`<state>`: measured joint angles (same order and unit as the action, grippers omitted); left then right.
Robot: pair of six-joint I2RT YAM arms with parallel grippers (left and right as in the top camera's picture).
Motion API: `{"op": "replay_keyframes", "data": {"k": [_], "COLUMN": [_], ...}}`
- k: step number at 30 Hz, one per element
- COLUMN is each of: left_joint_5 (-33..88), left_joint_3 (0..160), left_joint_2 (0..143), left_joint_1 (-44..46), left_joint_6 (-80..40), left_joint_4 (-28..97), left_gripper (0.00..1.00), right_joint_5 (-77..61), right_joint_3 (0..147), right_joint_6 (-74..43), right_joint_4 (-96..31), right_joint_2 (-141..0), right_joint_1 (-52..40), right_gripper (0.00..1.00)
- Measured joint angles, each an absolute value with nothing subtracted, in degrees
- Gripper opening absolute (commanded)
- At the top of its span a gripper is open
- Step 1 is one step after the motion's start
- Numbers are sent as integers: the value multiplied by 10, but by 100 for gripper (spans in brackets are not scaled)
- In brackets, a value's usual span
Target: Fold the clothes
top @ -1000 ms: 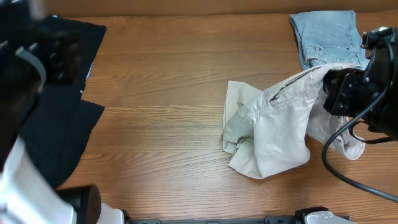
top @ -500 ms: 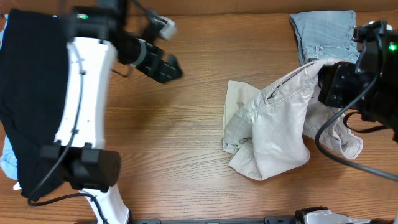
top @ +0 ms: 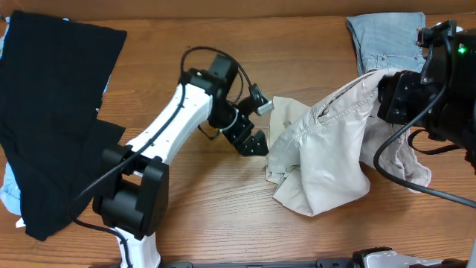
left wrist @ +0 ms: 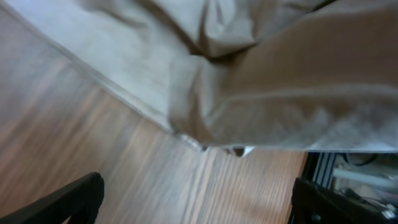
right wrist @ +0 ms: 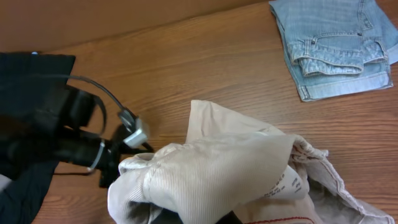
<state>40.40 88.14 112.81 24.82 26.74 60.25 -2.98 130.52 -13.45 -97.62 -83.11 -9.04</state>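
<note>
The beige shorts (top: pixel 327 160) lie crumpled right of the table's middle, with one end lifted. My right gripper (top: pixel 388 95) is shut on that raised end; in the right wrist view the bunched cloth (right wrist: pixel 211 177) and its white label (right wrist: pixel 287 180) hide the fingers. My left gripper (top: pixel 256 143) hovers at the shorts' left edge, open. In the left wrist view its fingers (left wrist: pixel 68 200) stand wide apart over bare wood, with the beige cloth (left wrist: pixel 249 74) just beyond them. A black garment (top: pixel 52 112) lies spread at the far left. Folded denim shorts (top: pixel 388 41) sit at the back right.
The wooden table (top: pixel 193 223) runs out to its front edge at the bottom. My left arm's white link (top: pixel 163 134) crosses the table's left-centre. A light-blue cloth (top: pixel 6 195) peeks out under the black garment. The right arm's cables (top: pixel 401 182) loop over the shorts' right side.
My left arm swung from the far left across to the beige shorts' left edge, and its jaws opened. The right gripper kept its hold and shifted the raised end slightly.
</note>
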Motion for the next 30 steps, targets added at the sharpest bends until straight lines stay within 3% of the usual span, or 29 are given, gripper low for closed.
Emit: {"op": "replay_keyframes", "data": {"k": [6,10,11,12,14,22,30], "left_joint_5": [432,417,408,398,378,336,313], "left_joint_3": [836,830,830,830,830,830,888], "left_joint_2": [1128,1128,1128,1128,1128,1128,1128], "left_joint_1": [281,324,335,346,366,380,286], "left_joint_6": [235,183,170,157,142,106,91], "left_joint_4": [496,432,421,414,409,420,519], "left_gripper": [99,90,79,60,7,4,4], "right_joint_5": [-30,-30,-30,-30,-29,-26,-21], "right_joint_3": [1305,1305,1305,1305,1305,1305,1305], "right_joint_6": [-135,-135,-135,-135,-135,-135,-121], "right_joint_4": [-977,-977,-977,-977,-977,-977,-962], "right_joint_2": [-831,-831,-831,-831,-831,-831,-831], "right_joint_1": [-90,-90,-90,-90,-90,-90,-90], "right_gripper": [4,4,4,4,4,4,4]}}
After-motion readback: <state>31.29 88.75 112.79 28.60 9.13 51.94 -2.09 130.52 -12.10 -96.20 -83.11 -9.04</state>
